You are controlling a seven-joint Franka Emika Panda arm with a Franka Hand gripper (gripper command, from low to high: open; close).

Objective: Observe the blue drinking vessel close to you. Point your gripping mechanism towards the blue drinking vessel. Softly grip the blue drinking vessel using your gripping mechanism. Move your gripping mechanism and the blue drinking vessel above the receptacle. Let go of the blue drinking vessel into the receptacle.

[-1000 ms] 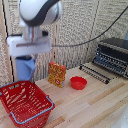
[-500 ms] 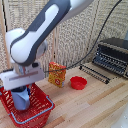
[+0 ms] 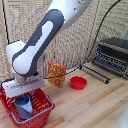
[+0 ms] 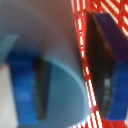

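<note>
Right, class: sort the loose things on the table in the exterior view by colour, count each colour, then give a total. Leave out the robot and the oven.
Red: 2, the basket and the bowl
Blue-grey: 1, the cup, inside the basket
Yellow and red: 1, the box
Total: 4

Kitchen-like mock-up: toaster oven (image 3: 114, 56), wooden countertop (image 3: 95, 107).

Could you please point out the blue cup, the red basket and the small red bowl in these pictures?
Blue cup (image 3: 23, 106): exterior view, on its side wall.
Red basket (image 3: 44, 106): exterior view, on its lattice side wall.
Small red bowl (image 3: 78, 83): exterior view, on its inside.
</note>
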